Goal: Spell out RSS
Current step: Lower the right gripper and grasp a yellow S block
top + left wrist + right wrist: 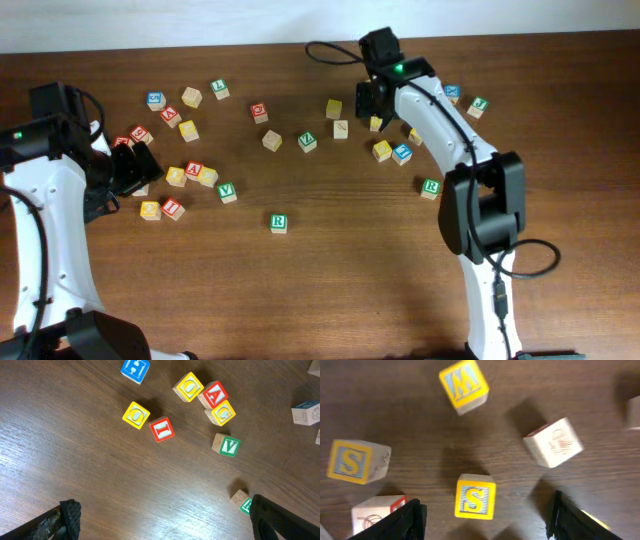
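A green R cube sits alone at the table's middle front; in the left wrist view it is partly hidden by my right finger. A second green R cube lies by the right arm. One yellow S cube sits on the table between the fingertips of my open right gripper, untouched; from overhead it lies just past that gripper. A second yellow S cube lies to its left. My left gripper is open and empty, hovering at the far left.
A yellow W cube, a plain cube with a red drawing and a white-and-red cube surround the S cubes. A green V cube, red I, red A and yellow cubes lie ahead of the left gripper.
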`<action>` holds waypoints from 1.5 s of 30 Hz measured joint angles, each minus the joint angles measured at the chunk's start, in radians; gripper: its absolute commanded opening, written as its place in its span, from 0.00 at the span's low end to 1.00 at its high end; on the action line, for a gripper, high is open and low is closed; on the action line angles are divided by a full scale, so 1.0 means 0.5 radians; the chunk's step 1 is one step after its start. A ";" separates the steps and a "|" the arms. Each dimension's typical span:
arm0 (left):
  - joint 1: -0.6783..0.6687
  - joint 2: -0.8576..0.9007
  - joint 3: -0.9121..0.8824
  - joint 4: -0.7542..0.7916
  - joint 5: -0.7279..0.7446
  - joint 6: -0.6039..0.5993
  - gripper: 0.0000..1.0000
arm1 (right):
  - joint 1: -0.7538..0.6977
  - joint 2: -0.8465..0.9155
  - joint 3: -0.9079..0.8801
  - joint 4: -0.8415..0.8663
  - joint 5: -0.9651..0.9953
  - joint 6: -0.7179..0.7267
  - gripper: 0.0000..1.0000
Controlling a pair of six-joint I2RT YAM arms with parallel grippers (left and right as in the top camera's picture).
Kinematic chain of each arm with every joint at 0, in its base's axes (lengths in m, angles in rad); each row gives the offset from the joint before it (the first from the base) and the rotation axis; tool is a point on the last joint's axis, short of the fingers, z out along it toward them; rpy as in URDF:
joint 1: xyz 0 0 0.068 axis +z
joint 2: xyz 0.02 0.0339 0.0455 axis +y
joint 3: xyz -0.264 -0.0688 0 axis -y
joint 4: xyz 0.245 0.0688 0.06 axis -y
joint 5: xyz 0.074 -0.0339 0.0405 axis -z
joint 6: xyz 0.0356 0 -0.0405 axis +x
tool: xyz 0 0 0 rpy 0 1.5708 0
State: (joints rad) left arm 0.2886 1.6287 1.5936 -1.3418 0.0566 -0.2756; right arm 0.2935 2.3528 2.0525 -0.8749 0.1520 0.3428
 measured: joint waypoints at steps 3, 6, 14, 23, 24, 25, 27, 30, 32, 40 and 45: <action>0.000 0.000 0.000 0.000 0.000 0.000 0.99 | 0.000 0.042 0.000 0.021 -0.055 -0.027 0.72; 0.000 0.000 0.000 0.000 0.000 0.000 0.99 | -0.001 0.063 0.000 0.025 -0.082 -0.057 0.72; 0.000 0.000 0.000 0.000 0.000 0.000 0.99 | -0.010 0.122 0.000 0.027 -0.092 -0.067 0.61; 0.000 0.000 0.000 0.000 0.000 0.000 0.99 | -0.010 0.157 0.000 0.101 -0.098 -0.072 0.51; 0.000 0.000 0.000 0.000 0.000 0.000 0.99 | -0.010 0.157 0.000 0.101 -0.098 -0.072 0.50; 0.000 0.000 0.000 0.000 0.000 0.000 0.99 | -0.010 0.157 0.000 0.101 -0.098 -0.069 0.50; 0.000 0.000 0.000 0.000 0.000 0.000 0.99 | -0.010 0.157 0.000 0.100 -0.098 -0.072 0.46; 0.000 0.000 0.000 0.000 0.000 0.000 0.99 | -0.010 0.157 0.000 0.097 -0.098 -0.070 0.45; 0.000 0.000 0.000 0.000 0.000 0.000 0.99 | -0.010 0.157 0.000 0.083 -0.098 -0.071 0.45; 0.000 0.000 0.000 0.000 0.000 0.000 0.99 | -0.010 0.157 0.000 0.031 -0.098 -0.071 0.42; 0.000 0.000 0.000 0.000 0.000 0.000 0.99 | -0.010 0.159 0.000 0.031 -0.114 -0.071 0.41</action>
State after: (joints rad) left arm 0.2886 1.6287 1.5936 -1.3418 0.0566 -0.2756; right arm 0.2886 2.4321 2.0525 -0.8593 0.0948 0.3073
